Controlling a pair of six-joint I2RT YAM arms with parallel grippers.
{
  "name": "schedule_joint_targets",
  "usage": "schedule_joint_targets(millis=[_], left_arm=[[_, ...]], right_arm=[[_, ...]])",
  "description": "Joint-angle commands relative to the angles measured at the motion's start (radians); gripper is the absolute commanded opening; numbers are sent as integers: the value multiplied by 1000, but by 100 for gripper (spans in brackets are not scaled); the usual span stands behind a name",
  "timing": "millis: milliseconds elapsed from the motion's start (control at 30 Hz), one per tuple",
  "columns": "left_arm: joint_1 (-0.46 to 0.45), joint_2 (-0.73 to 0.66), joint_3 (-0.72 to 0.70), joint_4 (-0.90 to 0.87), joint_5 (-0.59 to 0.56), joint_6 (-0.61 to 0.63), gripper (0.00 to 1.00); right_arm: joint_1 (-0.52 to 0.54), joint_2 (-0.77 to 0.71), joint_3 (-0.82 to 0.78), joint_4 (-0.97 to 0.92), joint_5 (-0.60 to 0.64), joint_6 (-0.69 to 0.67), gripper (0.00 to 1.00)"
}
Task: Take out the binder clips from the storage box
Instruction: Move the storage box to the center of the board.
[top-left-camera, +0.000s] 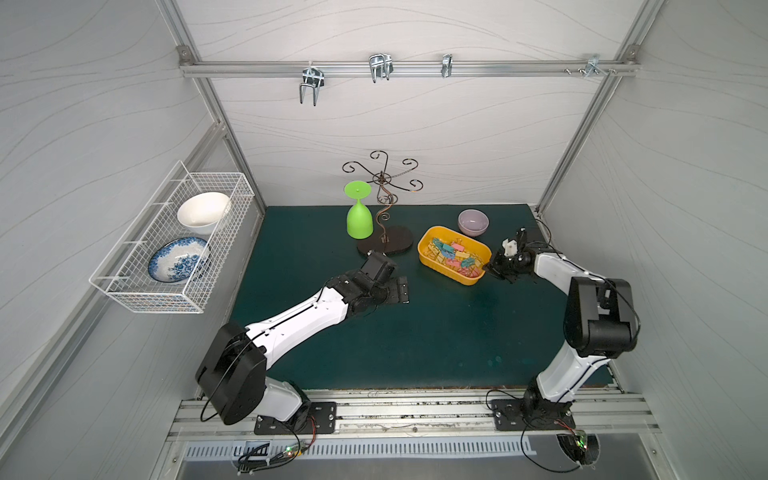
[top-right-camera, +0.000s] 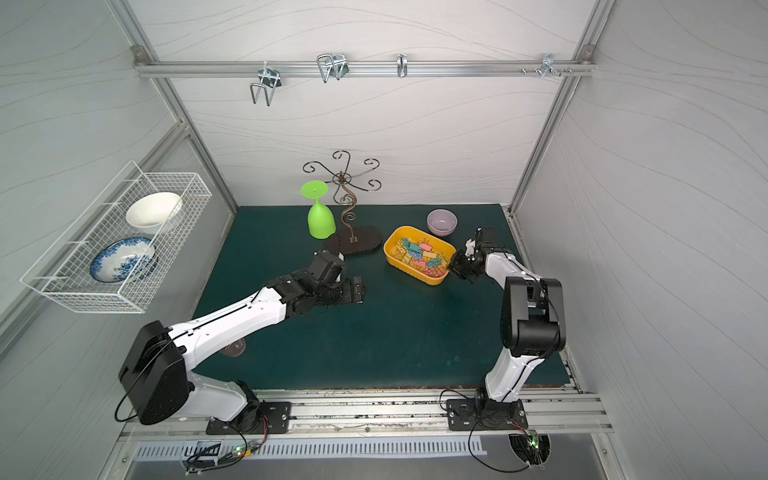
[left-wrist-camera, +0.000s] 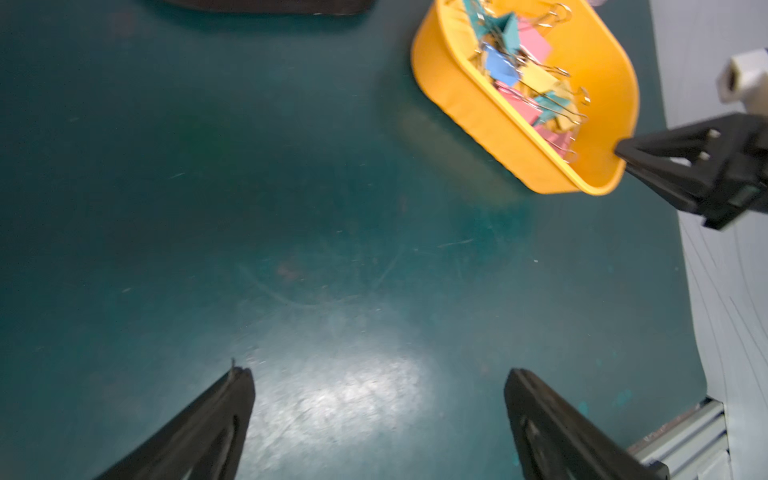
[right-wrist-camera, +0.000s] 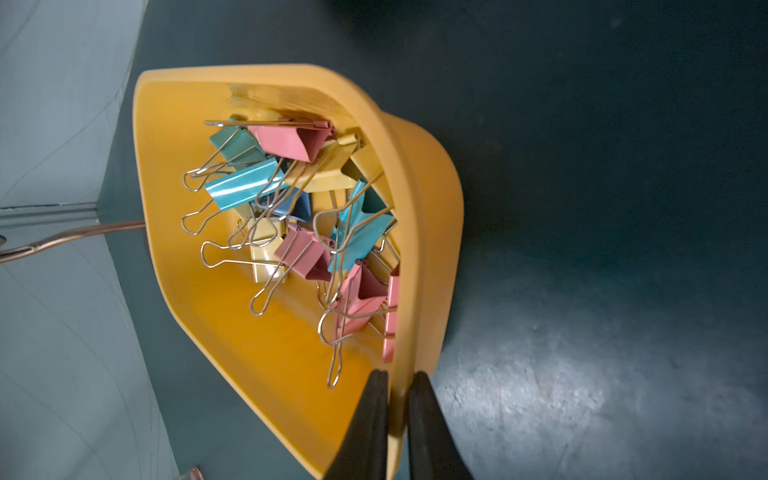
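- The right gripper (right-wrist-camera: 398, 378) pinches the rim of the box (right-wrist-camera: 440, 199), one finger inside and one outside, probably to tip it.
- The clips (right-wrist-camera: 299, 199) lie heaped inside the box.
- The left gripper (left-wrist-camera: 374, 374) hangs wide open and empty above the surface (left-wrist-camera: 208, 166).

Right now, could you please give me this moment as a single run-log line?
right gripper: shut on storage box rim | left gripper: open, empty, over mat | binder clips: in storage box

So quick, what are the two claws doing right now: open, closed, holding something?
Left gripper: open, holding nothing.
Right gripper: shut on the rim of the storage box.
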Motion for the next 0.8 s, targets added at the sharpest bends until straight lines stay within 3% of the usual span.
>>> schedule_joint_targets(millis=[0, 267, 533, 767], left_arm=[[61, -65, -52, 23, 37, -7, 99], [242, -221, -201, 28, 135, 26, 99], [454, -260, -308, 95, 393, 22, 98], [517, -221, -307, 97, 446, 31, 98]], right_arm=[[36, -58, -32, -47, -60, -55, 13], [166, -120, -113, -37, -67, -42, 13], [361, -128, -141, -18, -66, -31, 14], [445, -78, -111, 8, -108, -75, 16]])
